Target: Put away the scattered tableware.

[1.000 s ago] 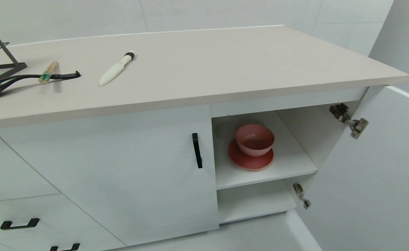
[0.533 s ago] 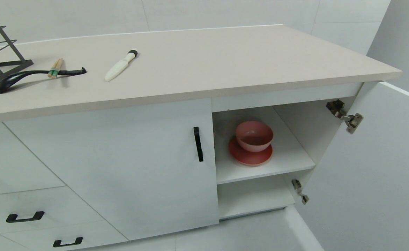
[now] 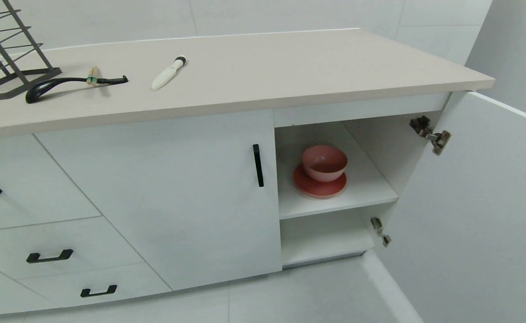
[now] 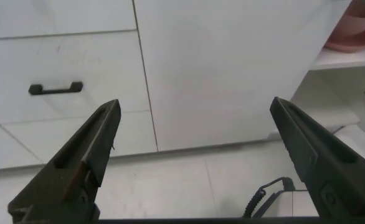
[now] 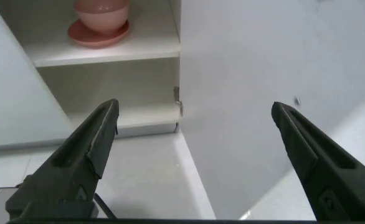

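Head view shows ladle, knife on counter; wrist views, left tool and right tool spread, empty.

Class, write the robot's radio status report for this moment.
Left hand open, right hand open, both empty. Bowl on plate, upper shelf. Knife, ladle, chopsticks on counter. Right cupboard door open.

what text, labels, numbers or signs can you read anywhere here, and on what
None can be read.
The pink bowl and red plate on the cupboard shelf are plain.
So are the white knife, black ladle and chopsticks on the countertop.
The chopsticks carry a green band, with no print to be made out on it.
The cupboard door bears only a black handle.
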Tool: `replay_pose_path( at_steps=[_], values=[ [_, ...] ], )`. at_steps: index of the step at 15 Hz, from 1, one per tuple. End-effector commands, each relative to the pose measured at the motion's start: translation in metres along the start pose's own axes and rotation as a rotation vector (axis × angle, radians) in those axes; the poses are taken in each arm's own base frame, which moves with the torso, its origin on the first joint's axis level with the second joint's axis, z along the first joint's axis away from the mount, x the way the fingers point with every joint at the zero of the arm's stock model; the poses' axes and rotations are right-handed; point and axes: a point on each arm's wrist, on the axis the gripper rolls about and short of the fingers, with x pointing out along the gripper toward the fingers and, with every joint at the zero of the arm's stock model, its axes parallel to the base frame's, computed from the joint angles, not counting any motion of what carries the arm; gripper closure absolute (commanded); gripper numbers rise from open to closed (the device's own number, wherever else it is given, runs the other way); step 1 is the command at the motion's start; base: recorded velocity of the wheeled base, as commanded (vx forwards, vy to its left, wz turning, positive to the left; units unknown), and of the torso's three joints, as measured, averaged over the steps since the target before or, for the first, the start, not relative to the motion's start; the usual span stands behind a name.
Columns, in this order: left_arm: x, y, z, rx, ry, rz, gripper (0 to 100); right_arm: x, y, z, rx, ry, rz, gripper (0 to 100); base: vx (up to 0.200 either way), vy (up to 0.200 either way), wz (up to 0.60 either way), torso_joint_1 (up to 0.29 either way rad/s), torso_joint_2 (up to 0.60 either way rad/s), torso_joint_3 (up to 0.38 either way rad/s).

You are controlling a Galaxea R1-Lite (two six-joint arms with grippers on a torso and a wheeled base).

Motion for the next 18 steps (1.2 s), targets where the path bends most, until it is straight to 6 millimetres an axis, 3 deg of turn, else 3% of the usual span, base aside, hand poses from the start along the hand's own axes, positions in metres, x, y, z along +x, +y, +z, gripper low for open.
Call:
replay_pose_path(
  at_steps=[1,5,18],
  values=[
    [0.0001,0.0,0.0,0.0,0.002,0.0,0,0.0001,0.0,-0.0002,0.001,0.003,0.001,0,-0.2,0.0,0.0,0.002,0.0,0.002],
    [0.0001,0.0,0.0001,0.001,0.0,0.0,0,0.0,0.0,-0.0002,0.001,0.001,0.001,0,-0.2,-0.15,0.0,0.0,0.0,0.002],
    [0.0001,0.0,0.0001,0.001,0.0,0.0,0,0.0,0.0,-0.0002,0.008,0.001,0.001,0,0.0,-0.2,0.0,0.001,0.0,0.001]
  ],
)
